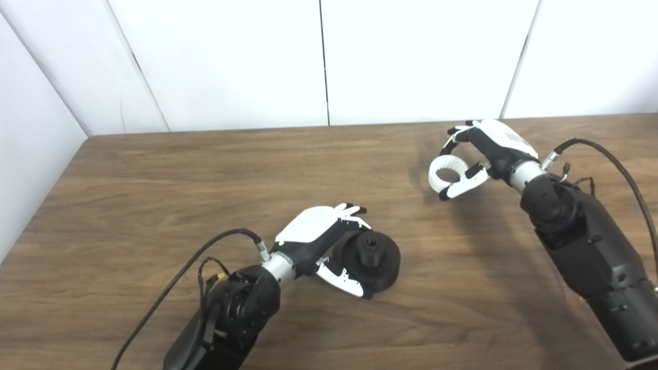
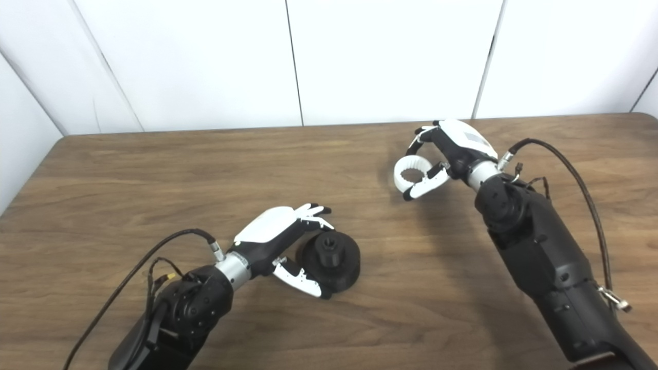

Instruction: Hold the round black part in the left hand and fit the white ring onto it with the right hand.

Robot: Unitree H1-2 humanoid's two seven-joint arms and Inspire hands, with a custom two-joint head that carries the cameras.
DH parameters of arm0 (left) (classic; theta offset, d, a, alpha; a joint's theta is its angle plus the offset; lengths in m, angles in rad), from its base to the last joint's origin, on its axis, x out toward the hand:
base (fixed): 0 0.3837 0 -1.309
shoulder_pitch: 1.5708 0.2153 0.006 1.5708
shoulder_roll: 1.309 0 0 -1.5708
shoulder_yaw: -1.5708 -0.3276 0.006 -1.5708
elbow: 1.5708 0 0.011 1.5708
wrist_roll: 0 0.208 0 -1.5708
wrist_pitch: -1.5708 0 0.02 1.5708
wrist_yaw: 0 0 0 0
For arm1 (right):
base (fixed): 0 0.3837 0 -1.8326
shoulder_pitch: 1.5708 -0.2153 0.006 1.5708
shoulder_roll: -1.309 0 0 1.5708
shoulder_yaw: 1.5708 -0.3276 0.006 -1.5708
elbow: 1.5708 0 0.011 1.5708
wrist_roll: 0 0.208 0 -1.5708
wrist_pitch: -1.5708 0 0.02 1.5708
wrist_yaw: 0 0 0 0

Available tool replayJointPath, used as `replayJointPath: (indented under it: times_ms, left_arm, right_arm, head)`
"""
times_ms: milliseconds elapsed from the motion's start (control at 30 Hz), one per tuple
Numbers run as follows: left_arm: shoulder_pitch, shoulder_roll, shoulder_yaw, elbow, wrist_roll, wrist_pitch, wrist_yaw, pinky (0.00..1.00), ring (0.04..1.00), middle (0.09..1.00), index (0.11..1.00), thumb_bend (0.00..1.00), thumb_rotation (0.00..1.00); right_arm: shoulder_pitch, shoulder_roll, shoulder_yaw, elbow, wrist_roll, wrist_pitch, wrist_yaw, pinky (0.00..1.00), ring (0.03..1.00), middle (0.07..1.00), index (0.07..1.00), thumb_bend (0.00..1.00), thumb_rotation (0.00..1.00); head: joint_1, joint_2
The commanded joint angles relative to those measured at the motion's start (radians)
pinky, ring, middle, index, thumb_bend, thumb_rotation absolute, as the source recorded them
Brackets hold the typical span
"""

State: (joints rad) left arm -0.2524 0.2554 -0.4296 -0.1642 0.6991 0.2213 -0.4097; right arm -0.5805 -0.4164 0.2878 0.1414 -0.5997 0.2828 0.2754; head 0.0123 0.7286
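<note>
The round black part (image 1: 372, 258), a thick disc with a raised hub, lies tilted near the middle of the wooden table (image 1: 205, 169). My left hand (image 1: 321, 240) sits open around it from the left, fingers over its far rim and thumb under its near rim. The ribbed white ring (image 1: 446, 173) is at the right rear, pinched between the thumb and fingers of my right hand (image 1: 483, 154). The ring's opening faces up and toward me. About a hand's length of bare table separates the ring from the black part (image 2: 331, 259).
White wall panels (image 1: 324, 61) rise behind the table's far edge, and another wall runs along the left side. Black cables loop from both forearms, the right one (image 1: 622, 174) arching over the table's right side.
</note>
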Motion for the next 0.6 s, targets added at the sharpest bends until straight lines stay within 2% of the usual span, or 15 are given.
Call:
replayJointPath:
  times_ms: [0, 333, 567]
  left_arm:
    - [-0.022, 0.016, 0.004, 0.002, 0.014, 0.013, -0.013, 0.93, 1.0, 0.965, 0.69, 0.88, 0.33]
    - [-0.028, 0.013, 0.002, 0.009, 0.014, 0.016, -0.016, 0.94, 1.0, 0.966, 0.689, 0.88, 0.33]
    - [-0.031, 0.012, 0.002, 0.011, 0.017, 0.02, -0.018, 0.94, 1.0, 0.968, 0.691, 0.88, 0.34]
  right_arm:
    - [-0.031, -0.019, -0.02, -0.073, -0.006, 0.014, 0.007, 1.0, 1.0, 0.892, 0.491, 0.52, 0.16]
    - [0.005, -0.019, -0.017, -0.289, -0.012, 0.078, 0.096, 1.0, 0.993, 0.875, 0.49, 0.52, 0.16]
    - [0.022, -0.007, -0.011, -0.451, -0.017, 0.137, 0.173, 0.96, 0.978, 0.862, 0.489, 0.52, 0.15]
  head:
    - [0.0, 0.002]
    - [0.002, 0.003]
    - [0.005, 0.007]
